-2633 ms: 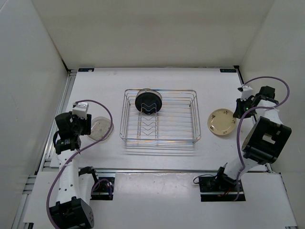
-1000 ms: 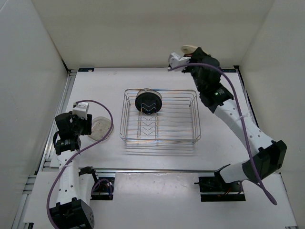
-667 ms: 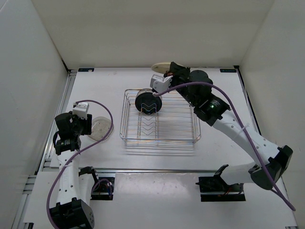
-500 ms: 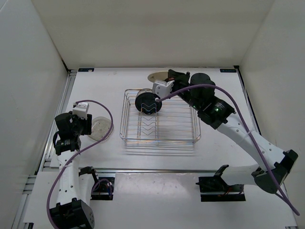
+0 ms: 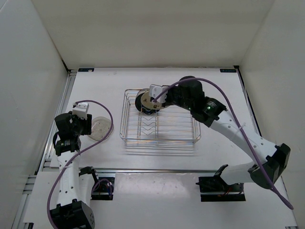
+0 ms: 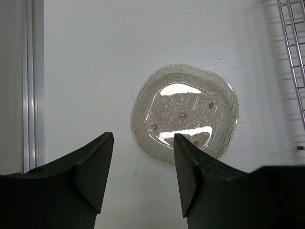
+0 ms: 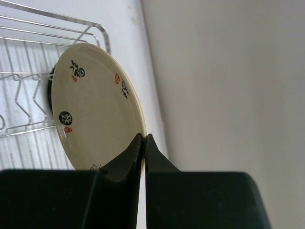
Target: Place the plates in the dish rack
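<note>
Cream plate (image 7: 95, 112) first: your right jaws are clamped shut on its rim, and its face, with dark and red marks, is turned to the wrist camera. From above, your right arm (image 5: 228, 129) reaches across the dish rack (image 5: 162, 139) from the right. It holds the cream plate on edge and tilted over the rack's far left part, just beside the black plate (image 5: 141, 101) that stands upright in the V dividers (image 5: 148, 125). You cannot tell from these views whether the two plates touch, or whether the cream plate sits in a slot. Your left jaws stand open and grip nothing, hovering over the tabletop (image 6: 95, 57) left of the rack. The clear glass plate (image 6: 185, 117) lies flat there, just beyond the fingertips. The rack's wire edge shows at the far right of that wrist view.
</note>
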